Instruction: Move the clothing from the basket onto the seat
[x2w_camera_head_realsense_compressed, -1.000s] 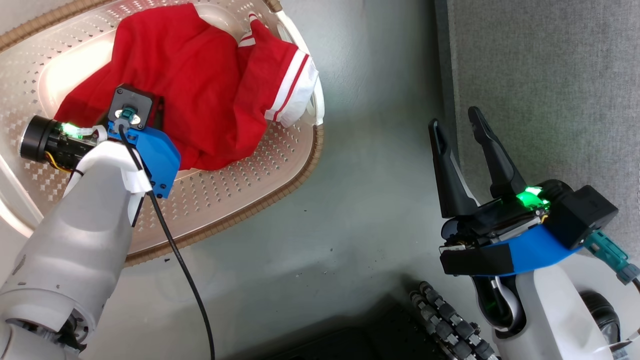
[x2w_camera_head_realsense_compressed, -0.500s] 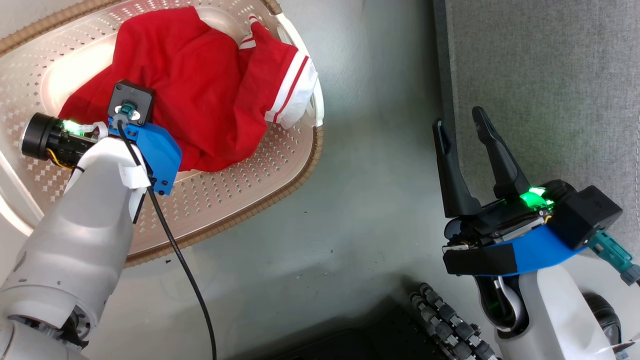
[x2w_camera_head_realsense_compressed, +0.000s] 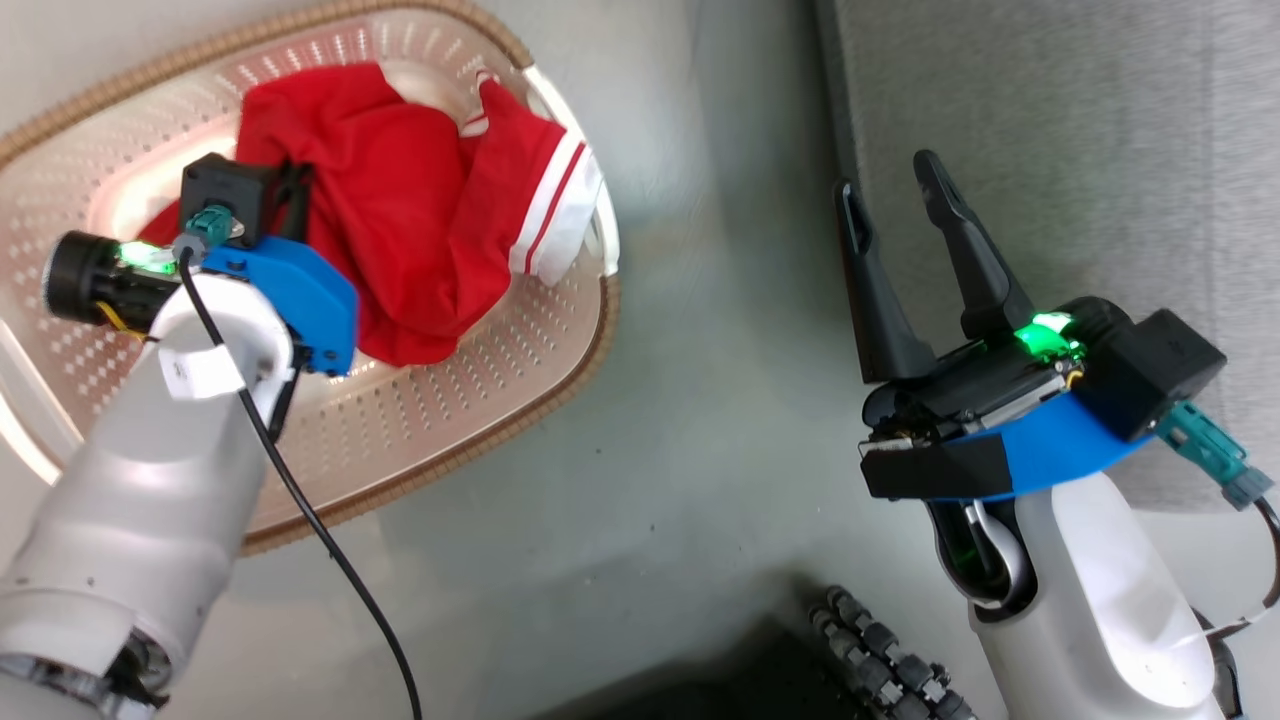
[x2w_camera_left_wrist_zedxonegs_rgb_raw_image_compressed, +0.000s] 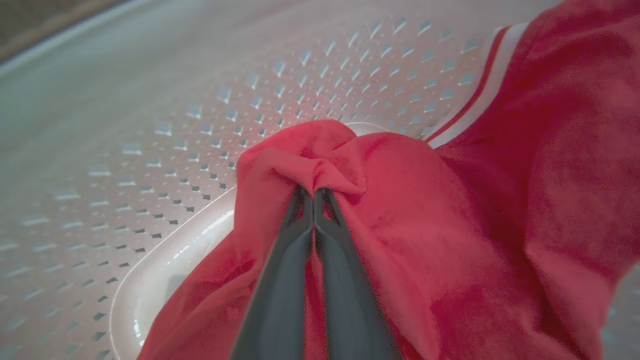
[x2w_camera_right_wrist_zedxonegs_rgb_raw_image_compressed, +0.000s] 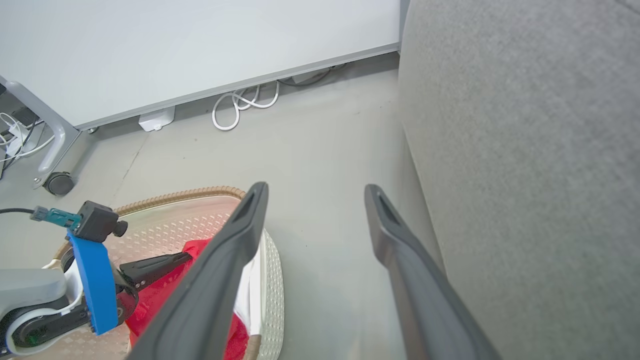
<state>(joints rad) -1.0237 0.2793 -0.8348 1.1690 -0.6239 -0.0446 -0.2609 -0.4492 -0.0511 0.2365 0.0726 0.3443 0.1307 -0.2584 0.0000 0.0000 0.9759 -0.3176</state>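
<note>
The red clothing (x2w_camera_head_realsense_compressed: 400, 230) with white stripes lies bunched in the oval cream basket (x2w_camera_head_realsense_compressed: 450, 400) at the upper left of the head view. My left gripper (x2w_camera_left_wrist_zedxonegs_rgb_raw_image_compressed: 315, 192) reaches down into the basket and is shut on a pinched fold of the clothing (x2w_camera_left_wrist_zedxonegs_rgb_raw_image_compressed: 450, 225), which is drawn up off the perforated basket wall (x2w_camera_left_wrist_zedxonegs_rgb_raw_image_compressed: 175, 125). My right gripper (x2w_camera_head_realsense_compressed: 890, 200) stands open and holds nothing, over the floor beside the edge of the grey seat (x2w_camera_head_realsense_compressed: 1050, 150). In the right wrist view its fingers frame the floor between the basket (x2w_camera_right_wrist_zedxonegs_rgb_raw_image_compressed: 200, 220) and the seat (x2w_camera_right_wrist_zedxonegs_rgb_raw_image_compressed: 525, 175).
Bare grey floor (x2w_camera_head_realsense_compressed: 700, 400) separates basket and seat. A black cable (x2w_camera_head_realsense_compressed: 300, 520) hangs from my left wrist. My dark base with a cable chain (x2w_camera_head_realsense_compressed: 880, 650) sits at the bottom. White cords (x2w_camera_right_wrist_zedxonegs_rgb_raw_image_compressed: 240, 105) and a caster (x2w_camera_right_wrist_zedxonegs_rgb_raw_image_compressed: 59, 182) lie by the far wall.
My left gripper has shut on the clothing and the fabric has gathered toward it. The head camera has shifted, so the basket sits lower. The right gripper stays open.
</note>
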